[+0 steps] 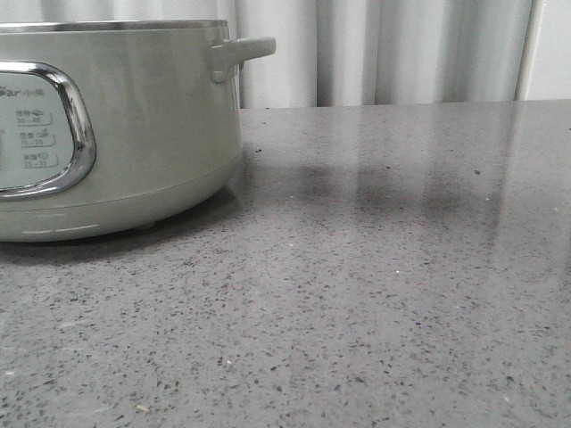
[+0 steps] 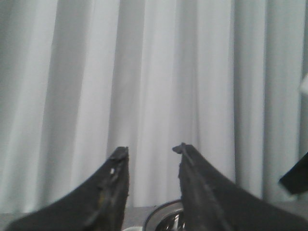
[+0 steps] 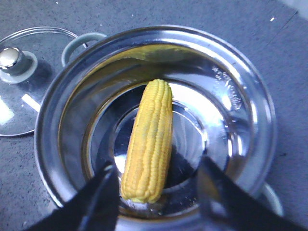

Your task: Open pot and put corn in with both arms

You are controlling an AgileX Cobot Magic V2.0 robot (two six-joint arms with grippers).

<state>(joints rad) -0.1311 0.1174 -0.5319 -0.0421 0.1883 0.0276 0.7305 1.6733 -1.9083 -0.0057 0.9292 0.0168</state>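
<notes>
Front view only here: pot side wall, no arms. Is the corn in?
Observer: Yes. The right wrist view shows the corn lying on the floor of the pot.
Operator: Lid?
Observer: Off. The glass lid lies flat on the countertop beside the pot.
Operator: Right gripper holding anything?
Observer: No. The right gripper is open above the corn, its fingers either side of the cob's near end.
Operator: Left?
Observer: The left gripper is open and empty, facing the curtain.

Yellow corn point(image 3: 148, 139) flat inside lidless pot point(image 3: 250, 120)
</notes>
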